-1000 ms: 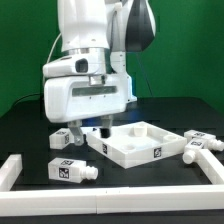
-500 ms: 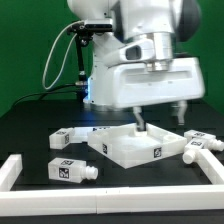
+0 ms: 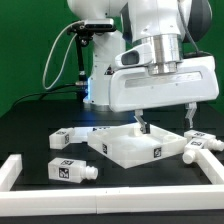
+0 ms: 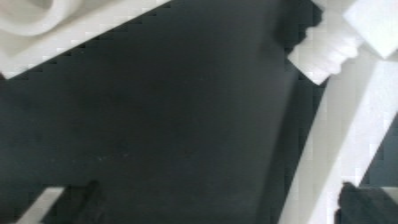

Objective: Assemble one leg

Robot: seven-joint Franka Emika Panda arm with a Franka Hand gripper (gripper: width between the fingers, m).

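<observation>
Several white legs with tag stickers lie on the black table: one at the front left (image 3: 72, 171), one at the left (image 3: 65, 137), and two at the exterior view's right (image 3: 195, 148). My gripper (image 3: 165, 122) hangs open and empty above the table, between the large white square panel (image 3: 135, 146) and the right-hand legs. In the wrist view my gripper (image 4: 217, 212) shows only as two dark fingertips (image 4: 64, 205) wide apart over black table, with a white rail by the right one. A leg's ridged stub end (image 4: 317, 55) lies ahead of it.
A white rail (image 3: 20, 168) borders the table at the front and sides, and it also shows in the wrist view (image 4: 347, 140). A corner of the panel (image 4: 54, 35) is in the wrist view. A green backdrop stands behind.
The arm has swung from the exterior view's left, above the left leg, to the right, past the panel. The gripper stays open and empty. The parts have not moved.
</observation>
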